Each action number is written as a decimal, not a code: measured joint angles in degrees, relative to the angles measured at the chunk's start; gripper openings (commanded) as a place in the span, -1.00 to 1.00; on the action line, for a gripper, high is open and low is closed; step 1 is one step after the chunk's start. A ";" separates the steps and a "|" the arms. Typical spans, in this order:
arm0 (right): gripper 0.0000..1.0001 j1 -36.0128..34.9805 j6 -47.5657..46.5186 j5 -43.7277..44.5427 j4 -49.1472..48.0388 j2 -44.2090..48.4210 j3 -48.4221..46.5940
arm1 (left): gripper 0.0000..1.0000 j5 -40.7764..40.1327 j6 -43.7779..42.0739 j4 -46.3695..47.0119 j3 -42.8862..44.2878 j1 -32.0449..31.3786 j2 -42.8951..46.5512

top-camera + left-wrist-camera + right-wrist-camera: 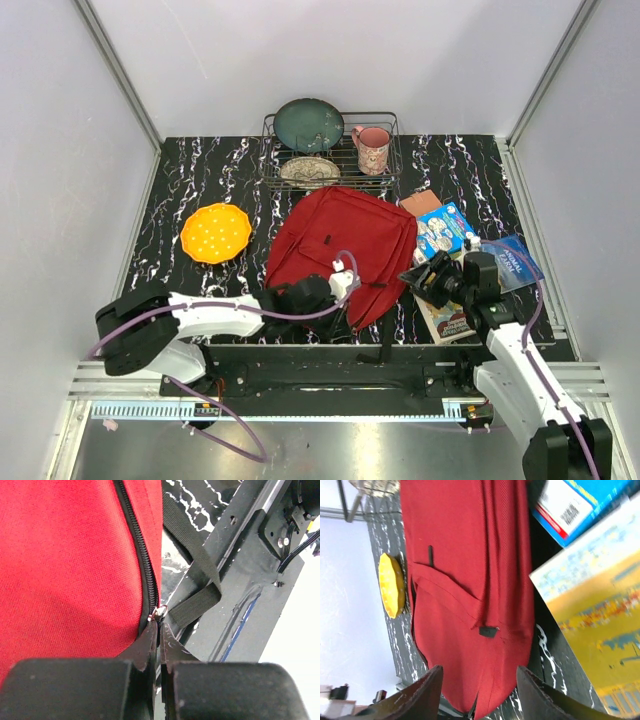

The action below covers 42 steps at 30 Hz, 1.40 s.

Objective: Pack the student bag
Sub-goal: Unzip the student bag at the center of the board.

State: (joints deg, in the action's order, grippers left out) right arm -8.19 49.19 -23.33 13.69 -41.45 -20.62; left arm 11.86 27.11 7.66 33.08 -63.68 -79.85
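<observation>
The student bag (340, 250) is a big red backpack lying flat mid-table, its bottom toward the arms. In the left wrist view its red fabric (65, 565) fills the left side, with a black zipper (142, 565) running down to a metal ring (159, 612). My left gripper (160, 626) is shut, its tips pinched right at that ring on the zipper pull. In the top view it (335, 288) sits at the bag's near edge. My right gripper (425, 278) hovers open beside the bag's right side. Its fingers (422, 692) frame the bag's lower end (465, 580), touching nothing.
Books lie to the right of the bag: a blue one (445, 230), another (515, 262), one (450, 320) under my right arm. A yellow plate (215, 232) lies left. A wire rack (385, 125) behind holds a green plate (309, 124) and pink mug (372, 149). A black strap (195, 555) trails over the table edge.
</observation>
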 measured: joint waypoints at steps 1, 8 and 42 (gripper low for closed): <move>0.27 -0.15 0.35 -0.44 1.31 0.92 0.76 | -1.00 -0.09 0.00 0.04 0.63 -0.48 -0.76; 0.18 -4.33 2.23 -1.75 5.97 0.85 4.04 | -1.00 -1.55 0.20 0.66 4.35 -4.11 -5.20; -1.00 -11.63 -8.79 11.69 7.72 -15.78 -10.38 | -1.00 -23.54 6.56 -5.35 -1.64 -6.23 9.53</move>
State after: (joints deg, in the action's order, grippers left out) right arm -19.81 40.40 -11.64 21.41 -57.23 -31.00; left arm -11.68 33.67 2.31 31.44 -69.91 -70.32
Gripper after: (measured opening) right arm 0.015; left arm 0.026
